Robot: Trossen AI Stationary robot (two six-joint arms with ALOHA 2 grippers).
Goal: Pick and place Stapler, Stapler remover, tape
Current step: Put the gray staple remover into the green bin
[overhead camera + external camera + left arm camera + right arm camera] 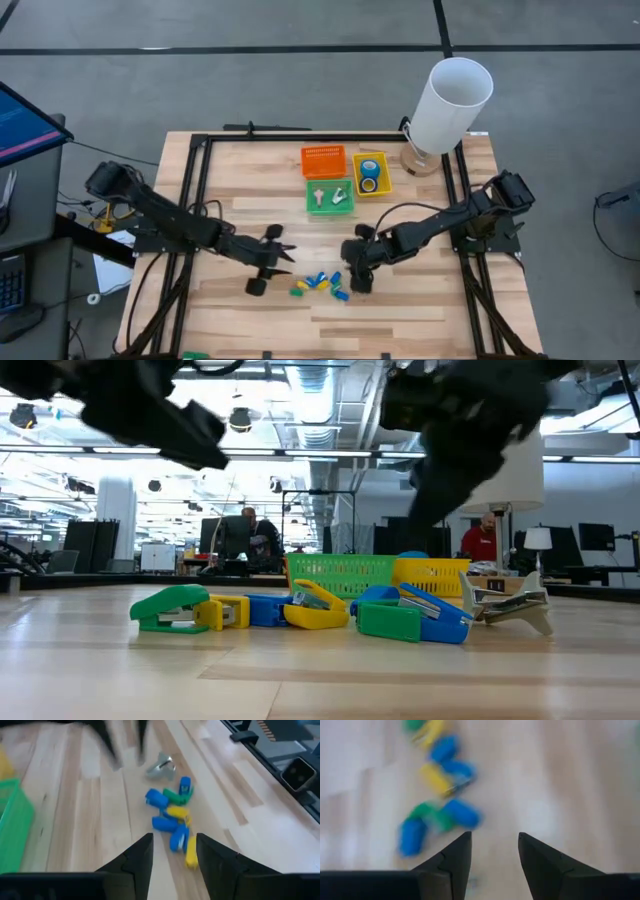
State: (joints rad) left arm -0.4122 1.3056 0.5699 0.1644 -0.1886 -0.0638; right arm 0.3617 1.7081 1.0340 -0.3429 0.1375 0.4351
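Arms reach from both sides toward the middle of the counter [400,310]. The left end effector [283,252] comes from the left, above the counter and slanting downward, just beside the pile of small staplers [320,285]; its fingers [142,855] are spread, with nothing between them. The right end effector [357,268] bends down from the right, just beside the same pile; its fingers [457,857] are also spread and hold nothing. The staplers, blue, green and yellow, lie together on the wood between the two end effectors. One metal stapler remover [510,605] lies near the pile, and others lie in the green basket [329,197]. The tape [369,177], two blue rolls, lies in the yellow basket [382,163], beside the orange basket [323,160].
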